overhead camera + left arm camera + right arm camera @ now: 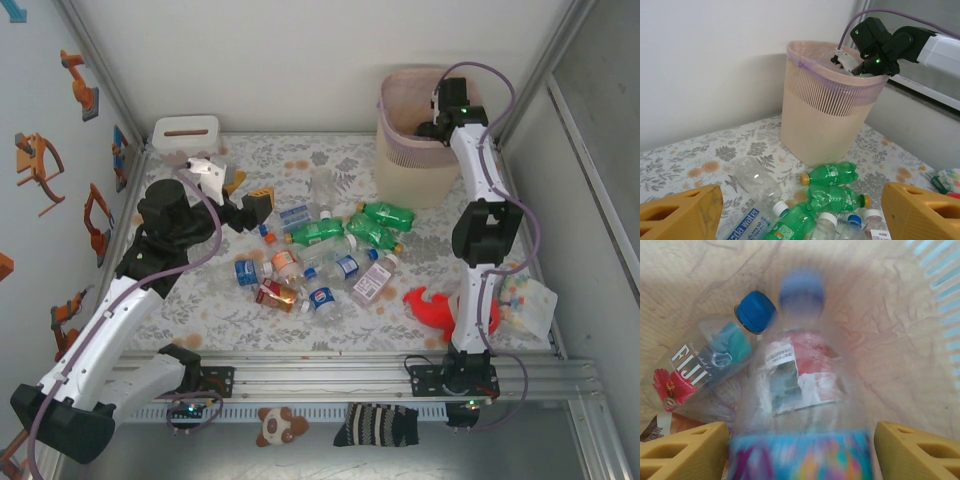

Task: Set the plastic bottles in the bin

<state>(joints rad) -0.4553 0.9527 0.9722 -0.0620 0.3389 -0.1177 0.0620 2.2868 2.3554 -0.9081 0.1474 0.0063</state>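
Right claw [800,440]: we record its yellow fingers spread within the mouth of the tall beige ribbed plastic bin with pale pink lining [815,125]. Between them is a clear plastic bottle with blue cap and red-and-white label [800,365], blurred, its cap end away from the claw.

Beside it, on the lining, we list a clear Fiji bottle with blue cap [700,370].

Left claw [248,192]: spread, pinching nothing, held above the floral-patterned bench [220,320] towards its left side.

Loose plastic bottles [320,265]: we note a cluster lying mid-bench. Among them are three green ones with yellow caps [375,225], nearest the bin, which stands at the far right corner.

Red plush toy [440,308]: near right, by the right arm's base.
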